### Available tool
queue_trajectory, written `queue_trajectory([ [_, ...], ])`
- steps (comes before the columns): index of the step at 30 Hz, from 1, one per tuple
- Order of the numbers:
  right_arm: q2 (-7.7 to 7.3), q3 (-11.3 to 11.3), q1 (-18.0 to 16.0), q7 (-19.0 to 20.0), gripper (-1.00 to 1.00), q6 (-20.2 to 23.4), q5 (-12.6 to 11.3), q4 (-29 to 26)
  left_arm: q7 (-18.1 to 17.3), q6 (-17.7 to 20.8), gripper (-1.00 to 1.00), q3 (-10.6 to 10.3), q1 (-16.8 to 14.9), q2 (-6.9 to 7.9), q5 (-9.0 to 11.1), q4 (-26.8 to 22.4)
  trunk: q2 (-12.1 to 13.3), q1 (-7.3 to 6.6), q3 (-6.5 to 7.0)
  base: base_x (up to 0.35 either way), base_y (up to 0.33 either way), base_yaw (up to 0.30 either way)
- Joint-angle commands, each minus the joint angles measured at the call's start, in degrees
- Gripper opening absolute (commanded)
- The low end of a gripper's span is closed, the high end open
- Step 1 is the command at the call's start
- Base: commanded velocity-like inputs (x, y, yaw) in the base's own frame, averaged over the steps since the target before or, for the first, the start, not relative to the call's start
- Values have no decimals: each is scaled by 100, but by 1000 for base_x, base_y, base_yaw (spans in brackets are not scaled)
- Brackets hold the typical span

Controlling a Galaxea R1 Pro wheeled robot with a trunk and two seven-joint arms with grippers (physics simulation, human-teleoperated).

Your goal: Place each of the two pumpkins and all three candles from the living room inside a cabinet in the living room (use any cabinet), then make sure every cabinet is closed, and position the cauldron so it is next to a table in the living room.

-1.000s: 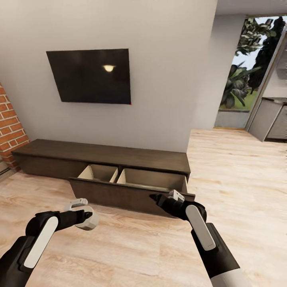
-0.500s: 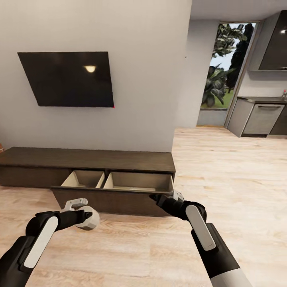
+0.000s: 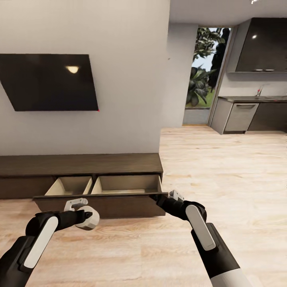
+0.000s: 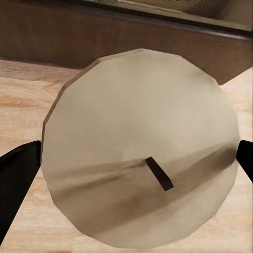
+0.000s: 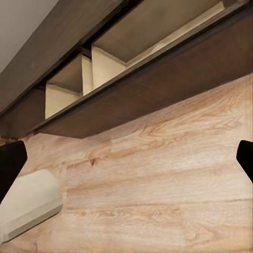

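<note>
The long dark-brown cabinet [image 3: 79, 164] stood along the grey wall under a wall-mounted television [image 3: 48, 81]. Its wide drawer [image 3: 99, 199] was pulled out toward the robot, showing two pale beige compartments side by side, both looking bare as far as the head view showed. The cabinet's long axis ran along the wall, and its right end stopped at the wall's corner. Beyond that corner the wood floor [image 3: 223, 167] ran on to grey kitchen units [image 3: 239, 117] and a tall window [image 3: 203, 67] with greenery.

The left gripper [image 3: 81, 214] hung just in front of the drawer front near its left end, its fingers [image 4: 16, 184] clamped on a candle [image 4: 139, 147]. The candle was a squat tan disc whose flat wick-end faced the wrist camera, the dark wick [image 4: 159, 174] leaning to one side. The drawer front lay close behind it.

The right gripper [image 3: 169, 198] sat at the drawer's right front corner, its jaws spread wide apart with nothing between them. In its wrist view the drawer front and compartments ran overhead, and the candle [image 5: 29, 203] showed low at one side.
</note>
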Motion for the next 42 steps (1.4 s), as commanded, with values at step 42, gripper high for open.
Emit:
queue_trajectory([
  [42,1,4,-6,-66,100,-12,-32,-16,63,8,-100,-10,-3,5,79,-50,560,-308,246,105,-104,-2],
])
